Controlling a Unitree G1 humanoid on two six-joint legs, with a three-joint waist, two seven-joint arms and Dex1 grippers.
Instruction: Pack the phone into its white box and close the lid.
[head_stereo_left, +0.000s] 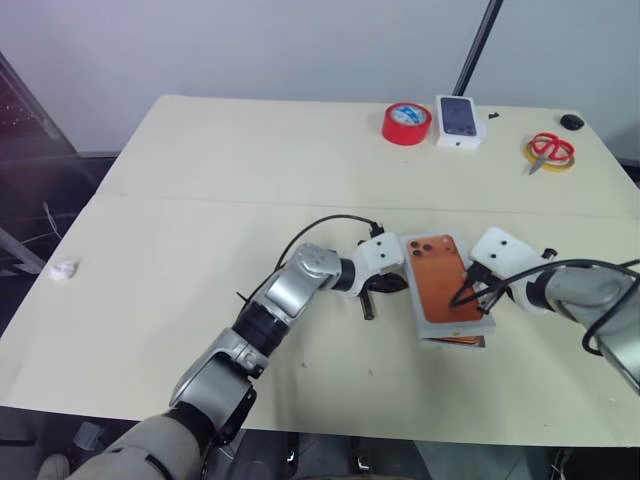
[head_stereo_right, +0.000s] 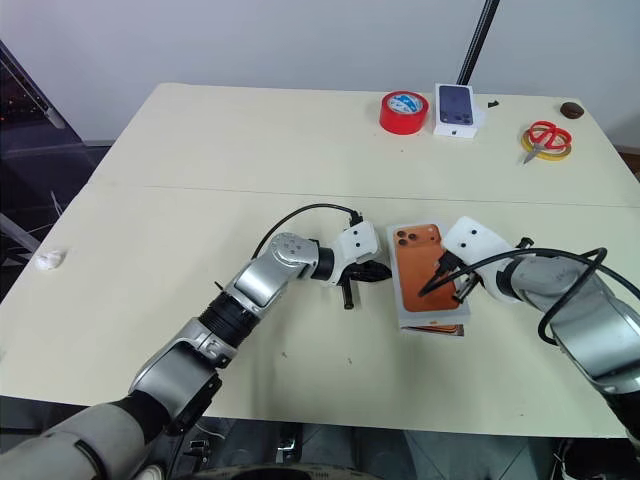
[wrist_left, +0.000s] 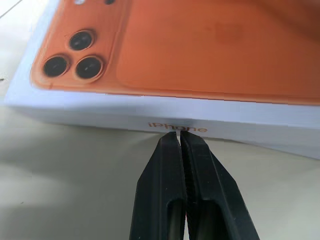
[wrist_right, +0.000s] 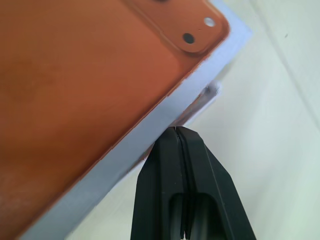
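The lid (head_stereo_left: 443, 278), white with an orange phone picture on top, lies face up on the table (head_stereo_left: 200, 200) right of centre. It sits slightly askew on the white box (wrist_right: 212, 94), whose corner pokes out beneath it. An orange-brown strip (head_stereo_left: 458, 342) shows under the lid's near end. The phone itself is mostly hidden. My left gripper (wrist_left: 177, 134) is shut, its tips against the lid's left side wall by the printed lettering. My right gripper (wrist_right: 176, 130) is also shut, its tips at the lid's right edge, holding nothing.
At the back of the table lie a red tape roll (head_stereo_left: 406, 123), a smaller white box with a dark phone picture (head_stereo_left: 458, 122), red scissors on a yellow ring (head_stereo_left: 550, 150) and a small black object (head_stereo_left: 571, 121). A crumpled white scrap (head_stereo_left: 63, 269) is near the left edge.
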